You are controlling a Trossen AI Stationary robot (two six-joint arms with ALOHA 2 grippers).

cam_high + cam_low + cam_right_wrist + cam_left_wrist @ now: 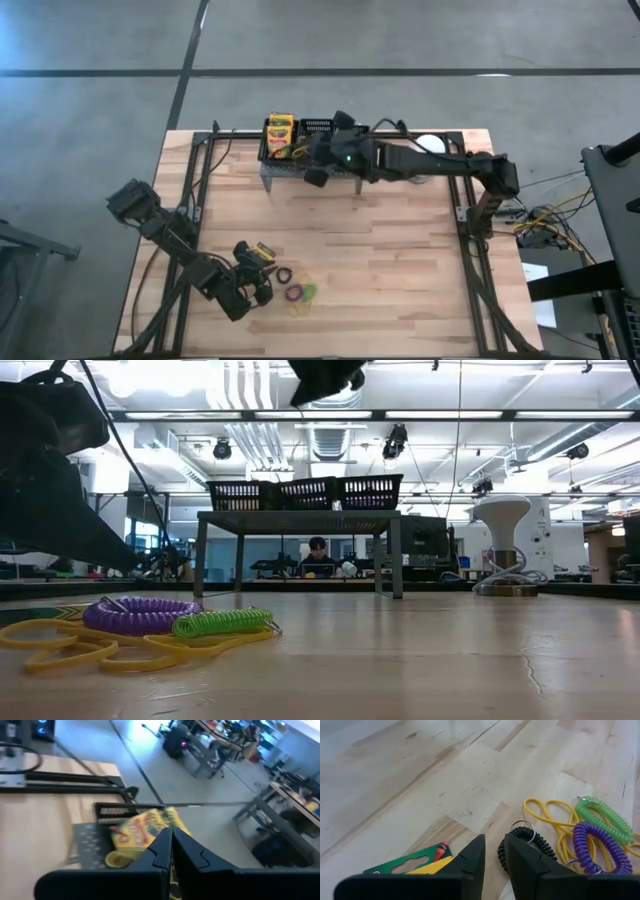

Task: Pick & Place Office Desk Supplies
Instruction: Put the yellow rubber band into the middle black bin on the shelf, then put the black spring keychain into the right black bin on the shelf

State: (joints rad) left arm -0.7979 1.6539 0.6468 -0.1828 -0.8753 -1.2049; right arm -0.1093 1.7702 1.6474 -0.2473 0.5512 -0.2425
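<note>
At the high view's top centre a grey stand (310, 168) carries black baskets (318, 128) and a white dome (428, 143) sits to its right. The right tool (300, 150) hovers there, fingers nearly together with a thin yellow band between them, over the middle basket, right of the crayon boxes (281, 135) in the left basket. Lower left on the table (400, 270), the left tool (262, 272), slightly open and empty, rests between a crayon box (415, 862) and a black loop (522, 849), with yellow (547, 815), green (600, 817) and purple loops (597, 845) just beyond.

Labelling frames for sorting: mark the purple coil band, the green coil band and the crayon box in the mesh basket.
purple coil band (140, 614), low view, middle of the coil.
green coil band (222, 623), low view, middle of the coil.
crayon box (281, 134), high view, centre of its yellow face.
</note>
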